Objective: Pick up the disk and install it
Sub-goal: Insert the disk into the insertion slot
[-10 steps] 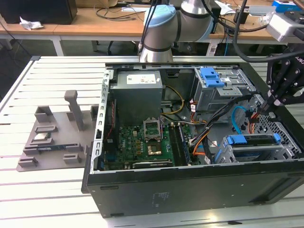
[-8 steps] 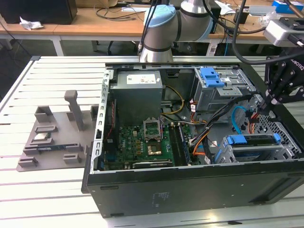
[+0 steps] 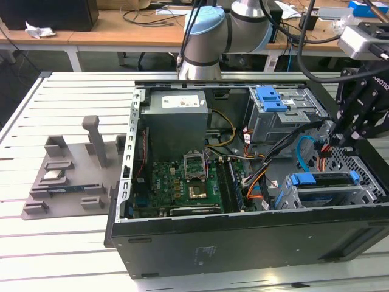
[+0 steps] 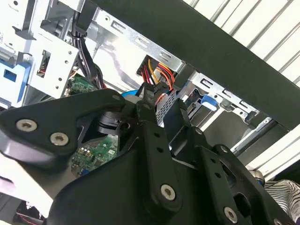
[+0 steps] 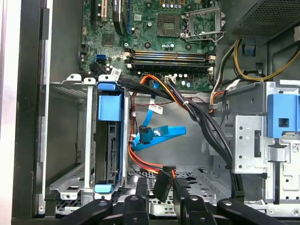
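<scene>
Hovering spread above the open computer case [image 3: 243, 243], at the exterior view's right end, the end effector [image 4: 162, 102] has a black cable connector [image 5: 161, 183] close by. The disk [image 5: 110, 140] sits slotted on edge in the near drive cage [image 5: 87, 140].

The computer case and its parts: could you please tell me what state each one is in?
computer case: lying flat, side open.
disk: seated on edge in the drive cage.
processor socket: cover plate swung open.
power connector: loose, not plugged into the disk.
gripper: at the power connector, above the case floor.
</scene>
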### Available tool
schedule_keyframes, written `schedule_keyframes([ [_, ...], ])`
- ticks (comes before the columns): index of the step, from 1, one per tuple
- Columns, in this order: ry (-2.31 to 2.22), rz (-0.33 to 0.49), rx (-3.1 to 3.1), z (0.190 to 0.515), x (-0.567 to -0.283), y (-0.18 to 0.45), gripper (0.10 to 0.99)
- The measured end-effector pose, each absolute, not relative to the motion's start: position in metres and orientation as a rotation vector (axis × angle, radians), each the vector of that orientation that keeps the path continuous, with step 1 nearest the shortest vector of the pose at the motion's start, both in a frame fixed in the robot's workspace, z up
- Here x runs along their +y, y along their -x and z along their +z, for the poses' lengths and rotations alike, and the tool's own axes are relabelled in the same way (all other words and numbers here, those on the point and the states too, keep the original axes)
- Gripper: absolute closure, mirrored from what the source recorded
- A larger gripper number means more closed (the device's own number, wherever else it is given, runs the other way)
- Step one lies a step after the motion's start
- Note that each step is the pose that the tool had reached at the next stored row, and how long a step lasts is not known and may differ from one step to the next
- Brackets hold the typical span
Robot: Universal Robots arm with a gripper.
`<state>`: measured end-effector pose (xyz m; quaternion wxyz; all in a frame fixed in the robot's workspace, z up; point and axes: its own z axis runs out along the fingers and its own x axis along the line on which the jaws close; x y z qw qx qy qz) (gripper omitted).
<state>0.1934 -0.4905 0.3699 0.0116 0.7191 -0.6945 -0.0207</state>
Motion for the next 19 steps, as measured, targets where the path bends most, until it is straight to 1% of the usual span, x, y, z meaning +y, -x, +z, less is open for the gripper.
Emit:
schedule_keyframes([
  [2, -2.243, -0.065, -2.166, 0.370, -0.491, -0.193, 0.725],
  [3, -2.242, -0.065, -2.166, 0.370, -0.491, -0.193, 0.808],
  [4, -2.242, -0.064, -2.166, 0.370, -0.492, -0.193, 0.808],
  [6, -2.244, -0.062, -2.167, 0.370, -0.496, -0.191, 0.929],
  [7, -2.244, -0.060, -2.168, 0.370, -0.498, -0.190, 0.929],
  [8, -2.245, -0.060, -2.168, 0.370, -0.501, -0.189, 0.980],
  [11, -2.247, -0.055, -2.170, 0.370, -0.519, -0.186, 0.980],
  [14, -2.247, -0.054, -2.171, 0.370, -0.530, -0.184, 0.980],
  [19, -2.248, -0.054, -2.171, 0.370, -0.532, -0.184, 0.980],
])
